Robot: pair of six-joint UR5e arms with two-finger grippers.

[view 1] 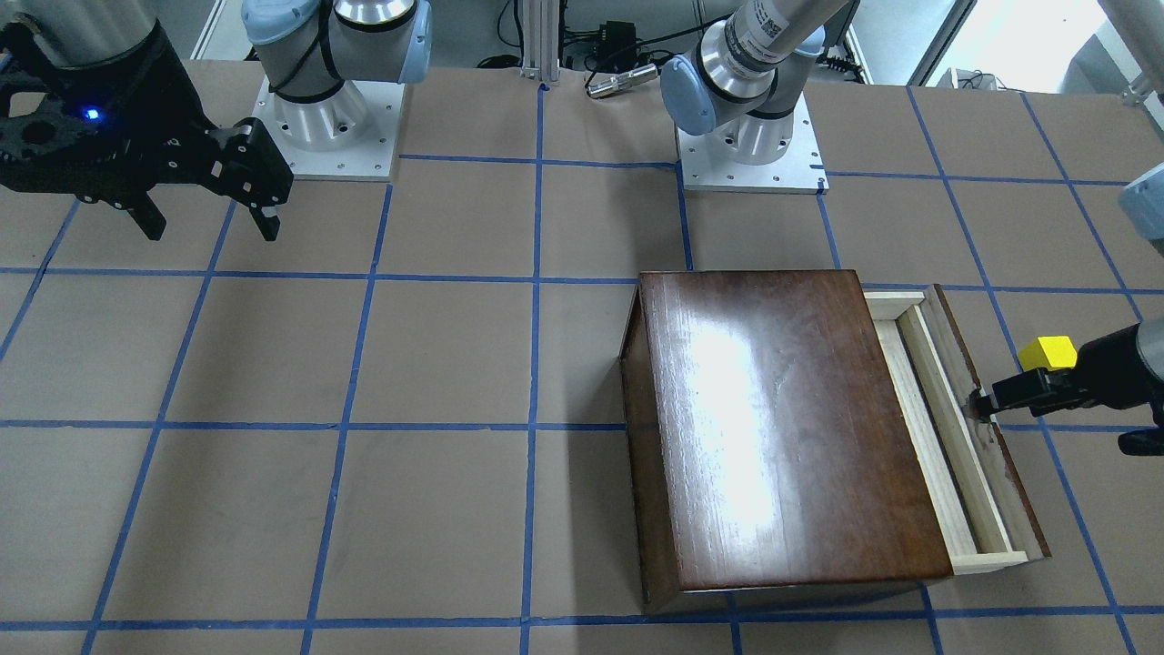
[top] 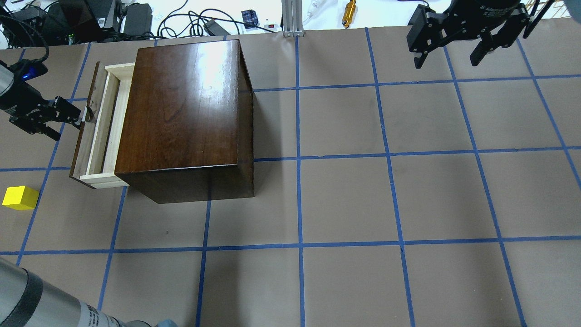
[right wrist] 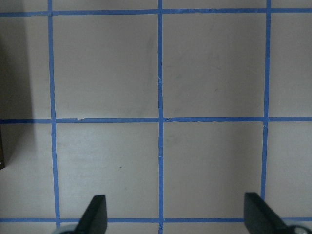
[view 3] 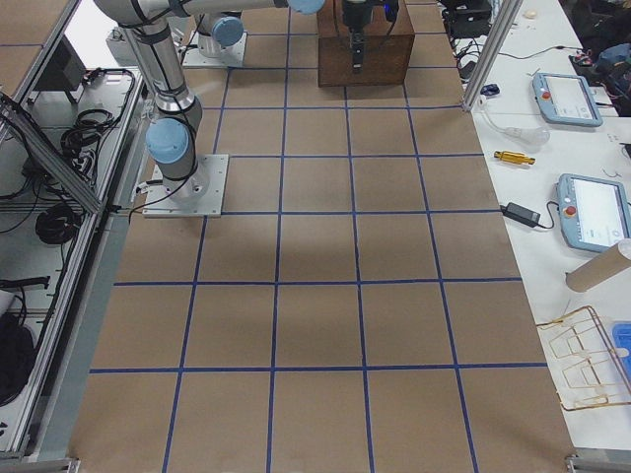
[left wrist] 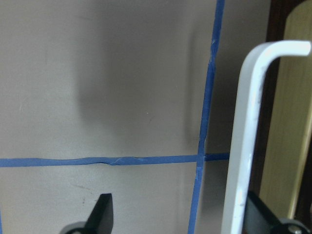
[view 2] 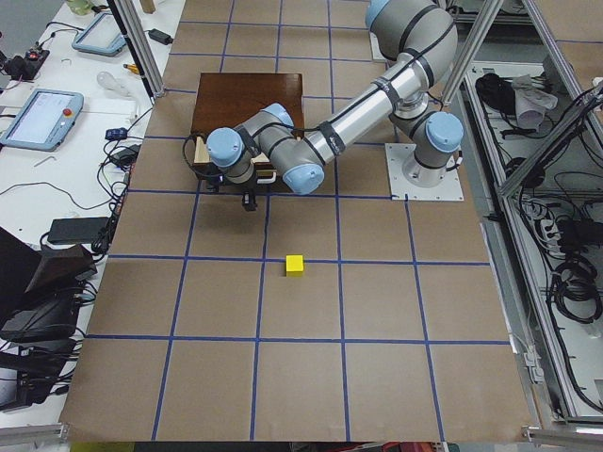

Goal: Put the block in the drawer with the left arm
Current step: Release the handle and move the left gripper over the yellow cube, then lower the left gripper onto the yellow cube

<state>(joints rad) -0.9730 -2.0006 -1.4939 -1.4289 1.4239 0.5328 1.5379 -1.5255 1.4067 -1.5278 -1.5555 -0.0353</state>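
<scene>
The yellow block (top: 20,198) lies on the table, left of and nearer than the drawer; it also shows in the front view (view 1: 1048,352) and the left view (view 2: 295,265). The drawer (top: 102,122) stands partly pulled out of the dark wooden cabinet (top: 181,113) and looks empty. My left gripper (top: 72,119) is at the drawer's dark front (view 1: 987,437). In the left wrist view it (left wrist: 178,204) is open, and the white handle (left wrist: 246,126) stands between its fingers, close to one. My right gripper (top: 449,56) is open and empty, far from the cabinet.
The table is covered in brown paper with a blue tape grid (top: 297,159). The two arm bases (view 1: 332,136) (view 1: 750,155) stand at the robot's edge. Cables and devices (top: 136,18) lie beyond the far edge.
</scene>
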